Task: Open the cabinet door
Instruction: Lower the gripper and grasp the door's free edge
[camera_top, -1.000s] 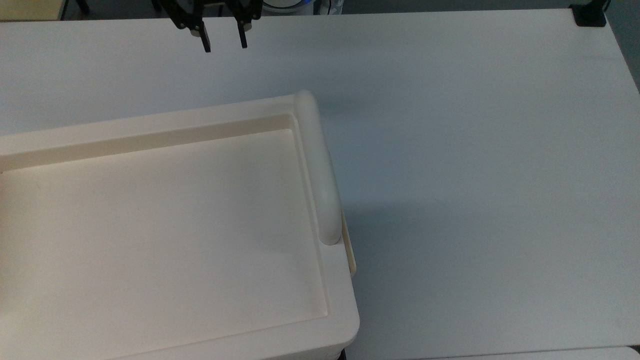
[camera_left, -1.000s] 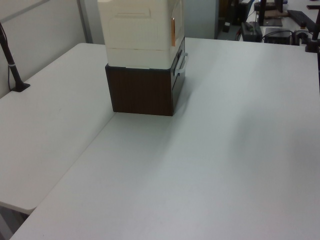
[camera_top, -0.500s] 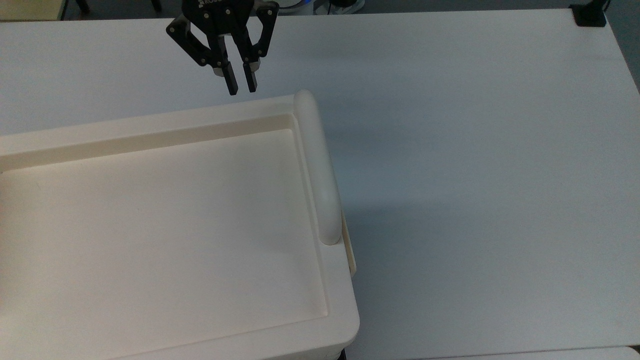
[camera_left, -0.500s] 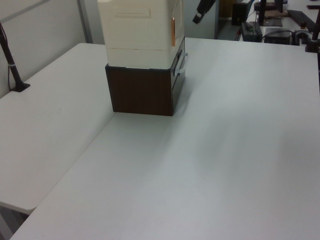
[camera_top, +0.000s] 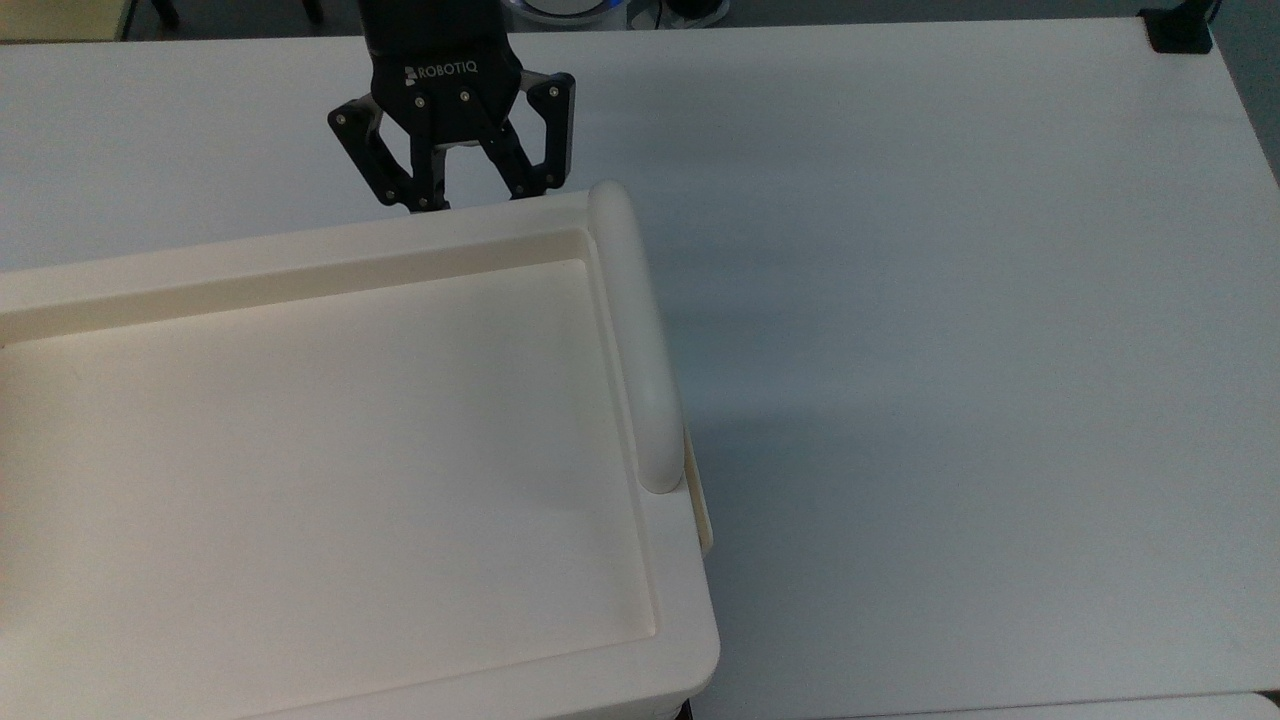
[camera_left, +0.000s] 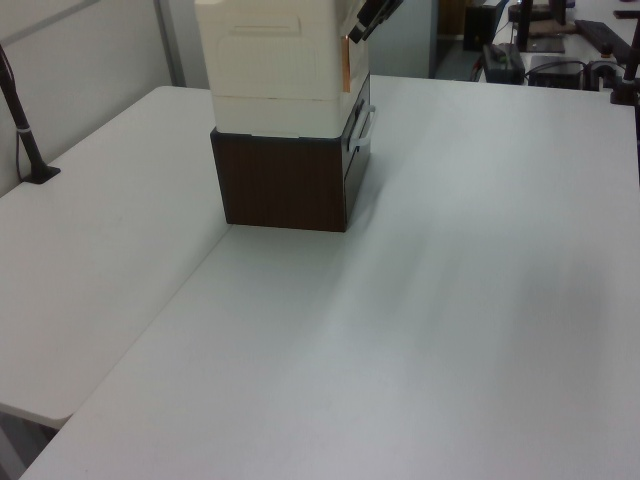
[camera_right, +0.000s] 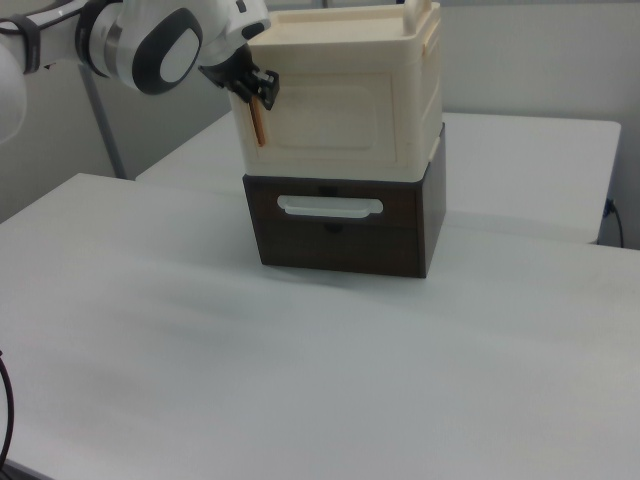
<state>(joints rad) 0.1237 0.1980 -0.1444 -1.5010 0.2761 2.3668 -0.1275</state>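
Gripper (camera_top: 463, 205) sits near the top view's upper left, fingertips tucked behind the cabinet's rim, and it's part open. Cabinet door (camera_right: 335, 125) is the cream front panel, upper middle of the right view, above the dark drawer (camera_right: 330, 225).

1. The gripper's (camera_top: 465, 195) fingertips are hidden behind the cabinet top's (camera_top: 300, 250) far rim in the top view.
2. The cabinet top runs past the top view's left and bottom edges.
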